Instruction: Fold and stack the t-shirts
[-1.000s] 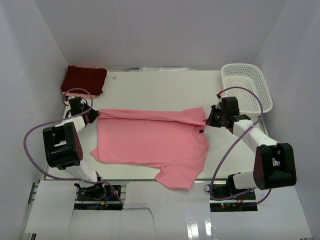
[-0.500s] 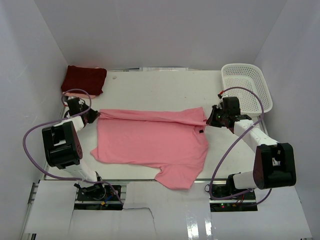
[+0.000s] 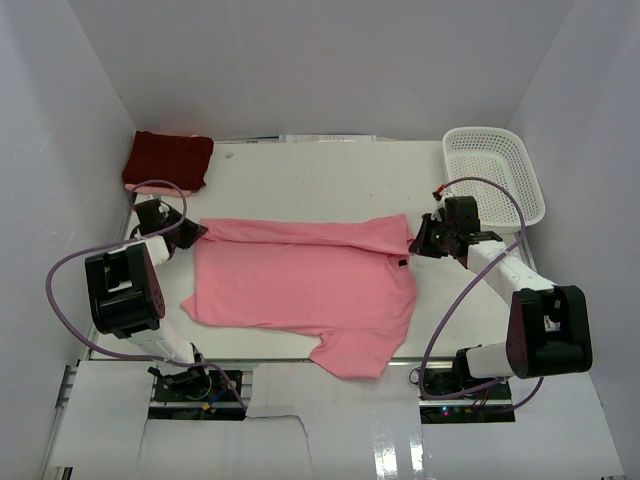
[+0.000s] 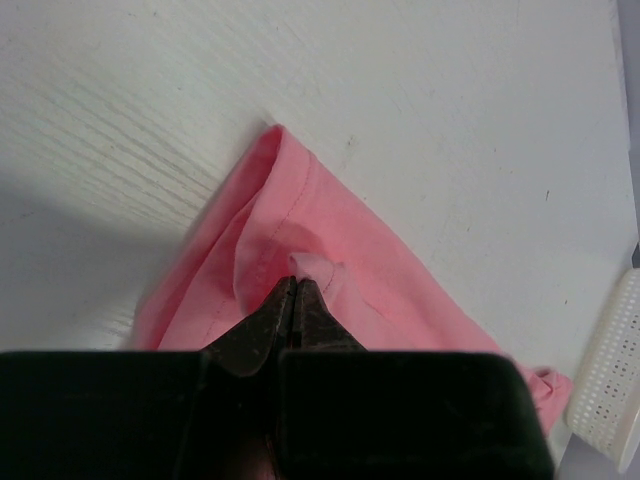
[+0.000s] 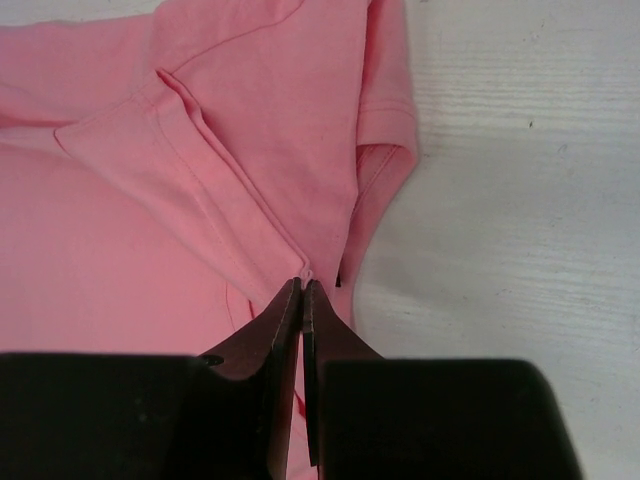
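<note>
The salmon pink t-shirt (image 3: 300,285) lies spread across the middle of the table, its far edge folded over toward the near side. My left gripper (image 3: 197,232) is shut on the shirt's far left corner, and the left wrist view shows the pink cloth (image 4: 330,220) pinched at the closed tips (image 4: 295,283). My right gripper (image 3: 415,243) is shut on the far right corner by the sleeve, where a fold of pink cloth (image 5: 150,230) meets the closed tips (image 5: 303,284). The dark maroon t-shirt (image 3: 168,160) sits folded at the far left corner.
A white mesh basket (image 3: 495,175) stands at the far right, just behind the right arm. White walls enclose the table on the left, right and far sides. One pink sleeve (image 3: 352,352) reaches the table's near edge.
My left gripper has shifted slightly, carrying the far left corner of the pink shirt a little to the right. The right gripper has hardly moved.
</note>
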